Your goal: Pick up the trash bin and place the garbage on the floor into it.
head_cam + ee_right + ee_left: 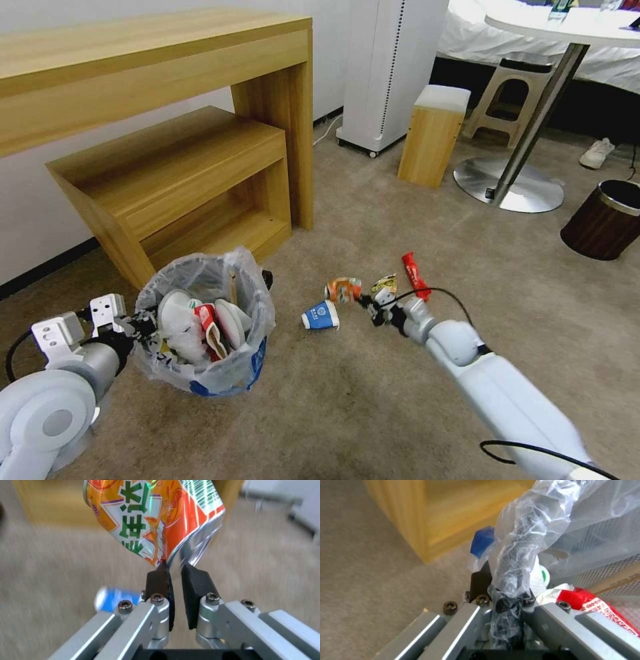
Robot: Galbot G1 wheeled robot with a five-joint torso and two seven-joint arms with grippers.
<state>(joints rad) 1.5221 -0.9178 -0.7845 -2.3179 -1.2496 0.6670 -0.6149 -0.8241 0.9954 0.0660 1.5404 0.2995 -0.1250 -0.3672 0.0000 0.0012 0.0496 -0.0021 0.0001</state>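
Note:
The trash bin hangs just above the beige floor at the left, and my left gripper is shut on its bag-wrapped rim. White slippers and a red-white cup lie inside it. My right gripper is shut on the edge of the crushed orange can, and the pinched can shows up close between its pads. A blue-white paper cup lies on the carpet beside the can. A yellow wrapper and a red wrapper lie just beyond my right wrist.
A wooden desk with a lower shelf unit stands behind the bin. Farther right are a white appliance, a wooden stool, a round table's metal base and a brown bin with a metal rim.

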